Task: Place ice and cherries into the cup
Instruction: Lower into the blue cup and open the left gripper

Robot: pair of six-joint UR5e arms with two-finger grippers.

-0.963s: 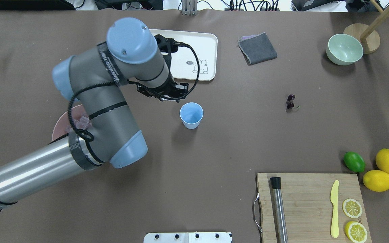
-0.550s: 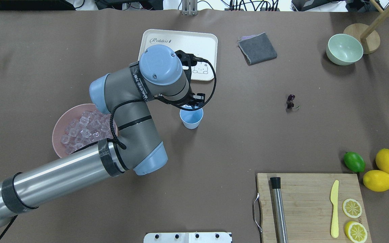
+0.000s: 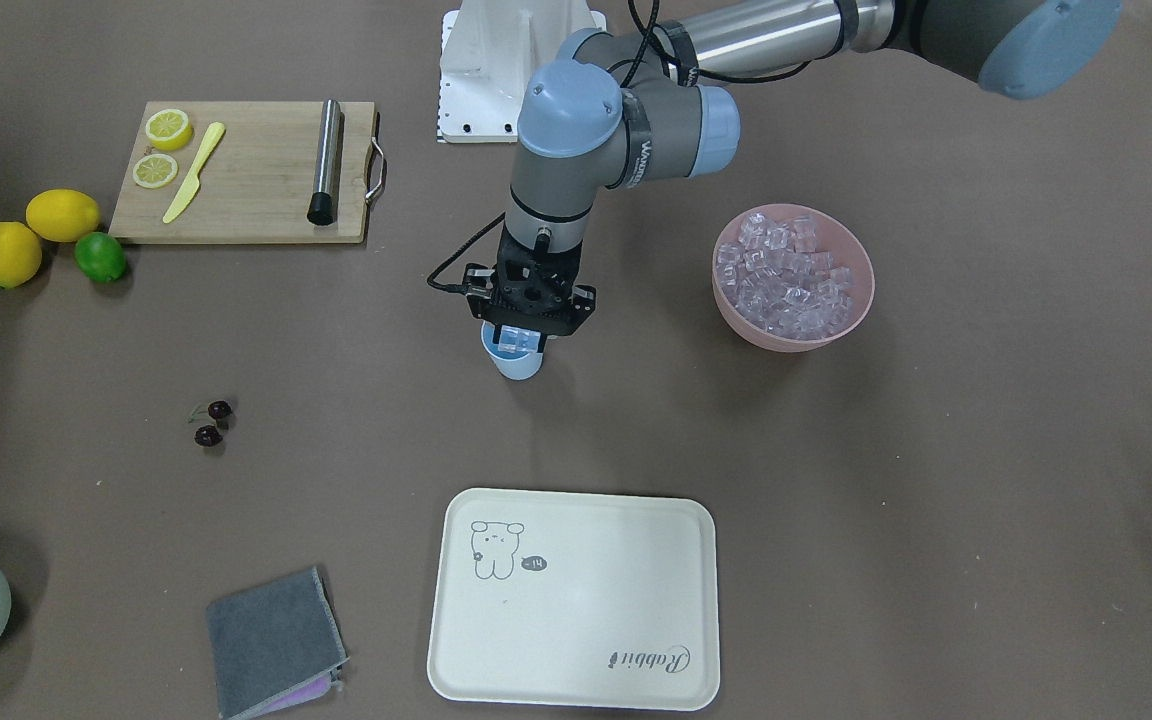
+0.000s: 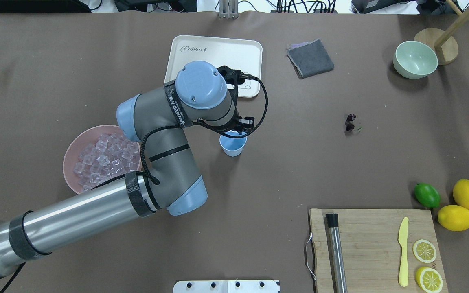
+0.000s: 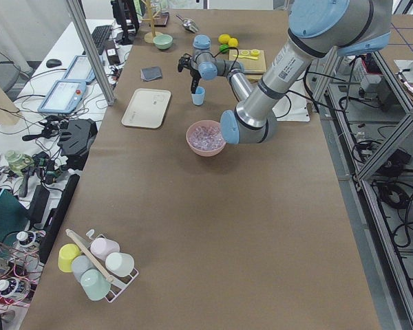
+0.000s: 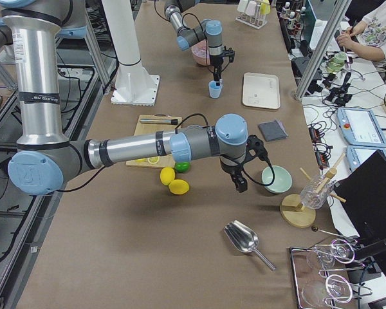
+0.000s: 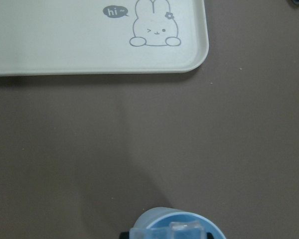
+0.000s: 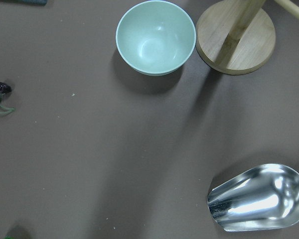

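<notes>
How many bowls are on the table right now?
2: a pink bowl holding ice on the robot's left, and an empty pale green bowl at the far right beside a wooden stand.

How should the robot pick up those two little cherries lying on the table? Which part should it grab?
Probably the cherries themselves, coming straight down from above. They lie low on the bare table, close together, so fingers closing across the pair have something round to squeeze. The stems look too thin and flat against the table to pinch reliably.
</notes>
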